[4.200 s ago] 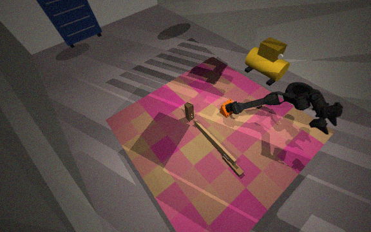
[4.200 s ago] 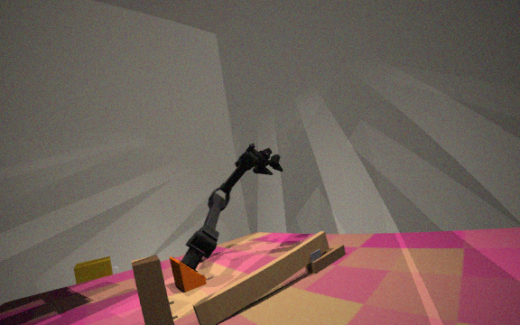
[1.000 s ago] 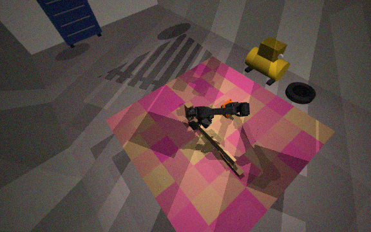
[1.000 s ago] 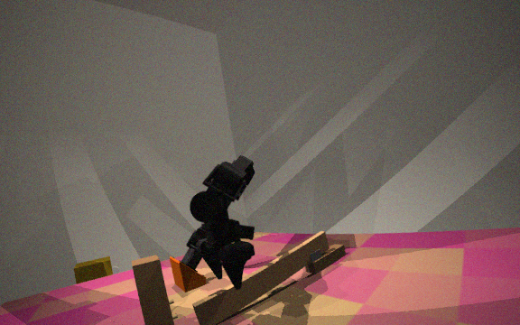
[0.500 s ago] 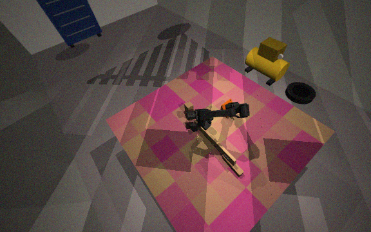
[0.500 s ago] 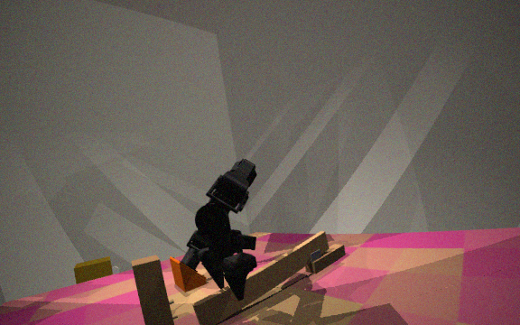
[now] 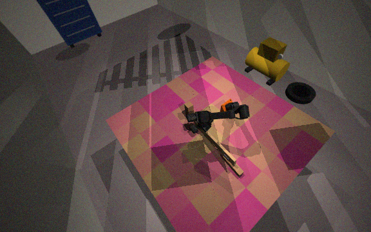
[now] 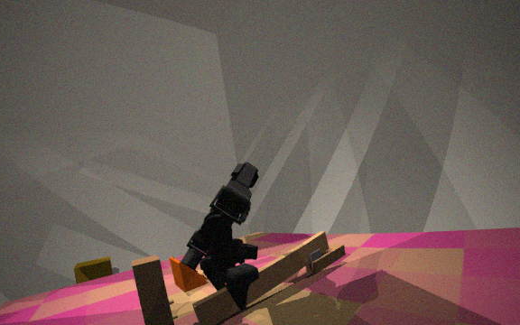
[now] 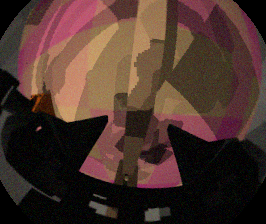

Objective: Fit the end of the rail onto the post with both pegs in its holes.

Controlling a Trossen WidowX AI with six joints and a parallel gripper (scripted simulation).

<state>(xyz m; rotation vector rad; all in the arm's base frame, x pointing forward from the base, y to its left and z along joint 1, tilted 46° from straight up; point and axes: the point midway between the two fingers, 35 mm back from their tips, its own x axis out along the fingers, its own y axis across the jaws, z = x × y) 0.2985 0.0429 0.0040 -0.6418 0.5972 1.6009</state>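
Pink and tan squares cover the worktop point(image 7: 179, 96), with grey floor around it. On it the rail point(image 8: 283, 266) lies tilted, its near end down just before the post point(image 8: 152, 289), its far end raised on the block point(image 8: 329, 257). Above the near end, the end effector point(image 8: 237, 282) stands wide apart and holds nothing. For a good grasp, I think it should go lower, straddle the rail squarely, then close near that end.

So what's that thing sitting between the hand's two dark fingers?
The wooden bed rail. In the wrist view it runs through the gap of the open hand, with the fingers spread on either side, not gripping it.
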